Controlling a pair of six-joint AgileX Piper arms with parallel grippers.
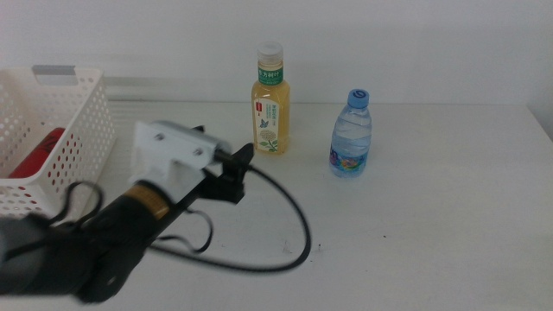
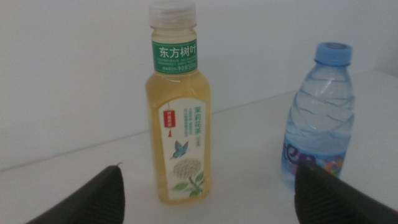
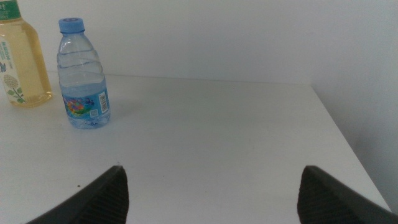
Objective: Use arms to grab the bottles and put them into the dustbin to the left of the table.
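A: The left tool (image 1: 238, 168) sits well above the desk (image 1: 415, 233), just short of the tea bottle (image 1: 270, 102). Its jaws are spread wide with nothing between them; in the left wrist view they flank the bottle's base with room on both sides.

B: So it looks lined up on the tea bottle (image 2: 177, 112). What would make the grab clean?

A: Judging from the wrist view, the bottle stands a little to one side of the midline between the jaws, so the arm probably should centre on it before moving in. Closing on the labelled body, below the neck, would likely give the flattest grip.

B: And the water bottle (image 1: 352, 134)?

A: It stands upright beside the tea bottle, apart from it. In the left wrist view it (image 2: 320, 118) sits near one jaw, so that jaw could clip it if the approach drifts that way.

B: Where does the load go?

A: Into the bin (image 1: 82, 112) at the desk's left edge. A red can (image 1: 41, 155) already lies inside it. The lift should probably clear the rim before release.

B: The right tool (image 3: 211, 186)?

A: It waits, out of the middle view, jaws wide and empty, facing bare desk with both bottles far off.
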